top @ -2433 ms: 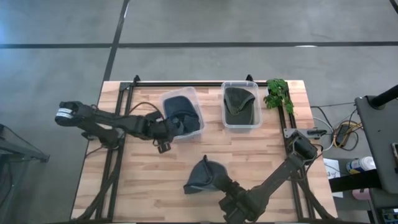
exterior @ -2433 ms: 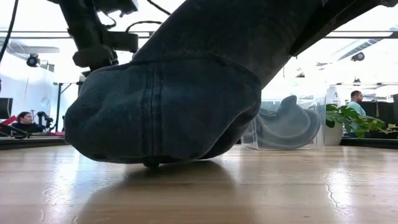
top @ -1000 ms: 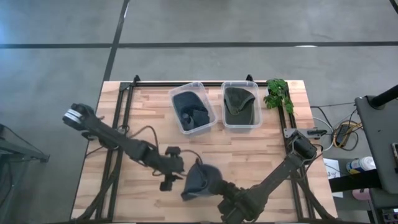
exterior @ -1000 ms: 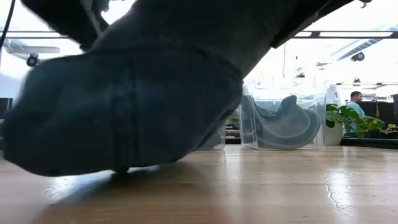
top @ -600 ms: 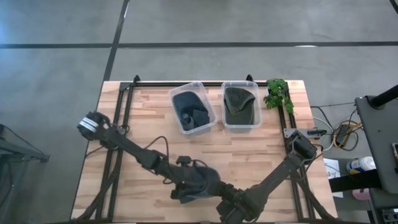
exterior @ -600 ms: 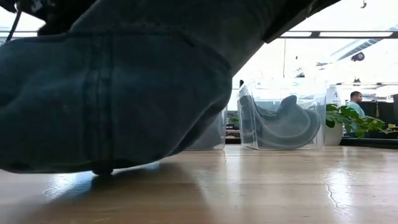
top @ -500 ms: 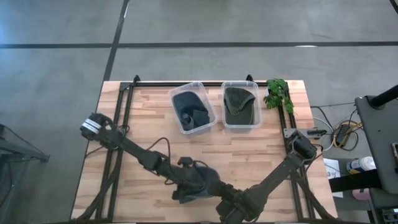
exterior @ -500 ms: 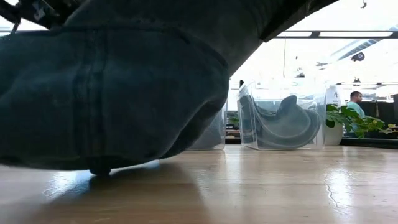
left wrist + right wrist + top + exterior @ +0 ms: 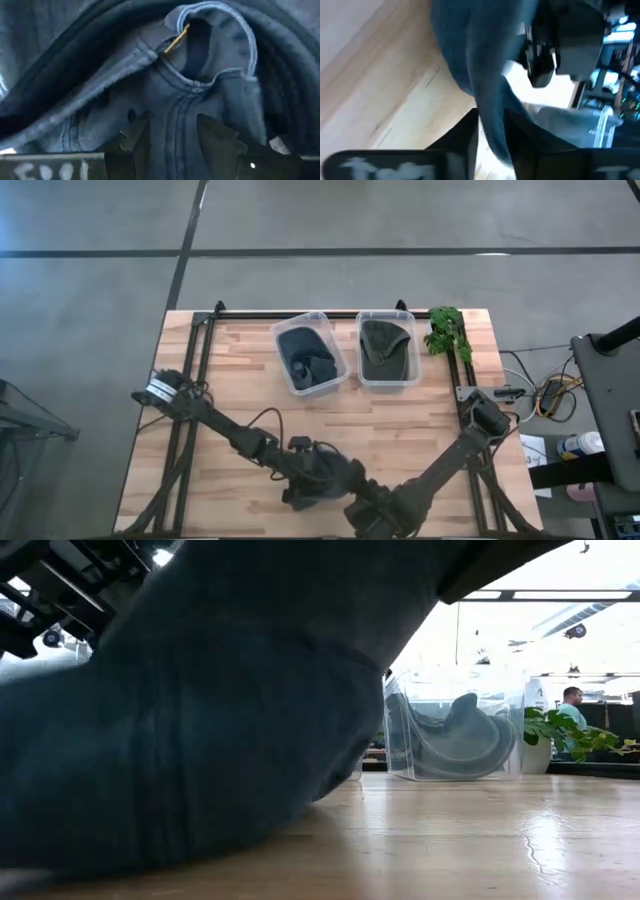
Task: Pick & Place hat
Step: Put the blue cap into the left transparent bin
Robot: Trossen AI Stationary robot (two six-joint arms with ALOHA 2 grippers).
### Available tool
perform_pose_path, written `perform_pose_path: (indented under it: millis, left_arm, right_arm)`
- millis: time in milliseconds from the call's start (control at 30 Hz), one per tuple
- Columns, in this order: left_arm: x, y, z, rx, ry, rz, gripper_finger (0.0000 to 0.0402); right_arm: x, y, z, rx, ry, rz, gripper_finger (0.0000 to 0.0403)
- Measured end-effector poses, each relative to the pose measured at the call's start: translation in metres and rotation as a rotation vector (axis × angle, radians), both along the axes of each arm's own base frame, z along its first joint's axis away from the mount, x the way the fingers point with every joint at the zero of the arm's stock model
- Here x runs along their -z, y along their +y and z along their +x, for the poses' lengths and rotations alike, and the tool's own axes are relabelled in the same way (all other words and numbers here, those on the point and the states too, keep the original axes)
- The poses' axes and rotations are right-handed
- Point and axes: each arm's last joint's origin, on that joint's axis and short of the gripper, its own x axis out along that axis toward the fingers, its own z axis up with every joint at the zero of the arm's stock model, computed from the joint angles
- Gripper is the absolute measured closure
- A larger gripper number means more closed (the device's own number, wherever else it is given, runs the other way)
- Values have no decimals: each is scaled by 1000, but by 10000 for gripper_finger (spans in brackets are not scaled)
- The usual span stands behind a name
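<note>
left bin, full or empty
Full: the left bin holds a dark hat that fills most of it, seen from above.

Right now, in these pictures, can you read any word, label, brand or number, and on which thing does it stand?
No text can be read for certain.
Left end effector: pale characters on its body, too blurred to read.
Right end effector: pale marks on its body, too blurred to read.
Denim hat, two clear bins, plant: no text shows.

Green leafy plant [image 9: 446, 330] at the far right corner of the wooden table [image 9: 240, 400]. Grey concrete floor [image 9: 90, 290] around it, crossed by dark lines. A person [image 9: 573, 700] in the room beyond.
</note>
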Motion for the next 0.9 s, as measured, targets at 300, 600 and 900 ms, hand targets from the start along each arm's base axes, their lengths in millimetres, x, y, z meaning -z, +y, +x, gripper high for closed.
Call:
perform_pose_path:
  millis: [300, 600, 900]
  left_arm:
    - [3, 4, -1, -8, 30, 15, 248]
    - [9, 7, -7, -69, 107, -14, 248]
    - [20, 3, -21, -210, 202, -129, 248]
  right_arm:
    - [-17, 12, -33, 401, -89, 248, 233]
    - [-5, 17, -47, 1355, -351, 848, 215]
    - [53, 21, -43, 1769, -565, 1300, 231]
